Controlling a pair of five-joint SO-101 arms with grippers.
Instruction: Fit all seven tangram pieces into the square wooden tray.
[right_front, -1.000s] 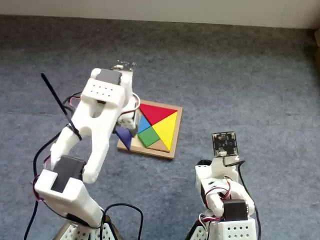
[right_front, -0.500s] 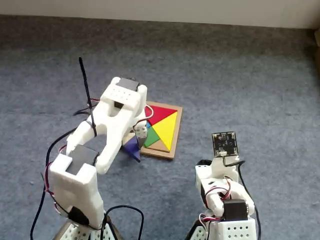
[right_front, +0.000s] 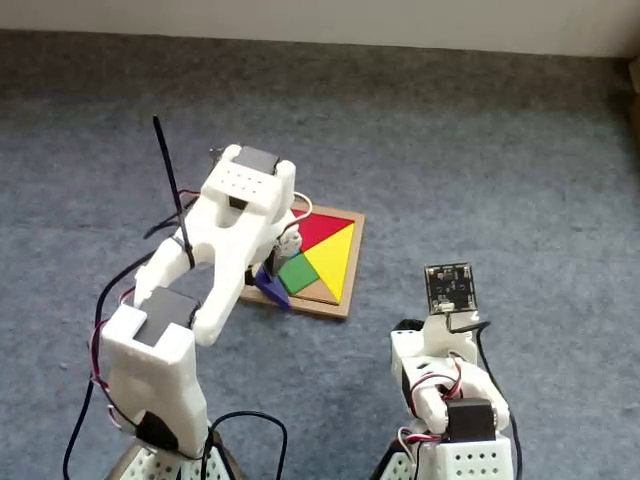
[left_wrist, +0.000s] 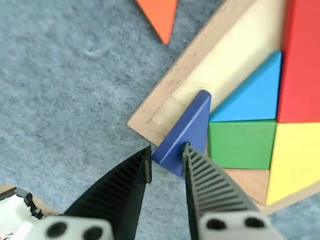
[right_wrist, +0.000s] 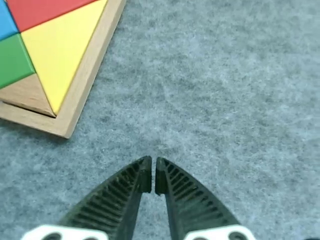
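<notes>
Grey felt covers the bench (right_front: 500, 150); from above we see the left arm (right_front: 235, 215) bent over the wooden tray (right_front: 345, 262), with the dark blue triangle (right_front: 272, 288) at its near corner; from the left wrist, the left claw (left_wrist: 166, 156) is closed to a narrow gap on one tip of that triangle, which stands on edge, tilted across the rim beside the green square (left_wrist: 242, 145); it looks light, stiff and smooth-painted, so we judge a pinch across its flat faces, nearer the middle, safer than this tip hold; from the right wrist, the right claw (right_wrist: 152, 175) hangs over bare felt, all but closed, holding nothing.
</notes>
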